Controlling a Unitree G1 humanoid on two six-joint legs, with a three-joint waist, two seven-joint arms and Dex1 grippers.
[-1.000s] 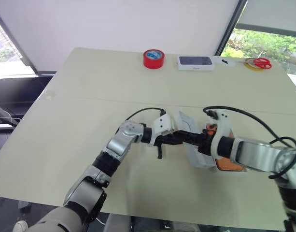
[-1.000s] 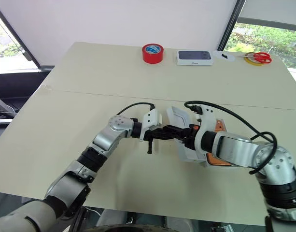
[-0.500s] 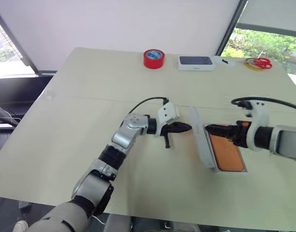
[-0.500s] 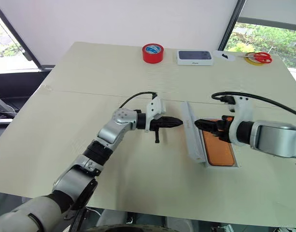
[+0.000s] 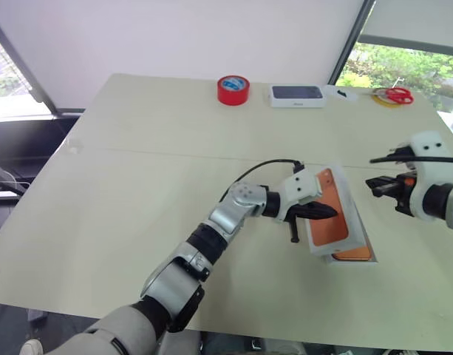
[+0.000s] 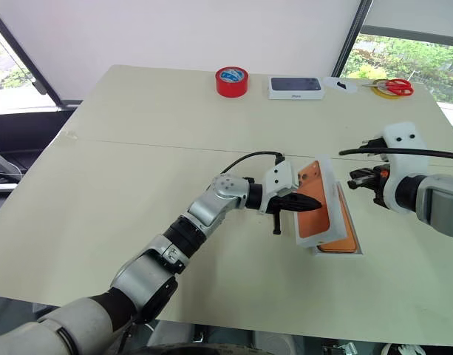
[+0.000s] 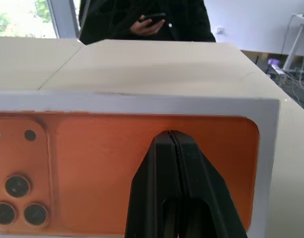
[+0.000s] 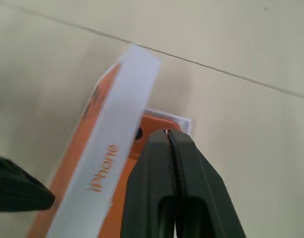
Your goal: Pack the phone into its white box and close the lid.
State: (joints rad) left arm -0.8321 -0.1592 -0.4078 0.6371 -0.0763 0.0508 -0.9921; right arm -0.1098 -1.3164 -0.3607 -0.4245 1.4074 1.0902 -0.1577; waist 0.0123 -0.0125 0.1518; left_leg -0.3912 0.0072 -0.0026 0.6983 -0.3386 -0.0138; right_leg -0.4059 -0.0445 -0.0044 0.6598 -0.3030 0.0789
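The lid, its top printed orange, stands tilted at the right centre of the frame, its lower edge on the white box that lies on the tabletop. An orange strip of the phone shows under it. The left gripper, jaws together, touches the orange top of the lid. The right gripper, jaws together and holding nothing, hangs to the right, apart from the lid. A red tape roll lies at the top centre.

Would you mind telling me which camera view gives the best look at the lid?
The right eye view: the lid shows whole, tilted over the white box. The left wrist view shows its orange printed top close up; the right wrist view shows its lettered side.
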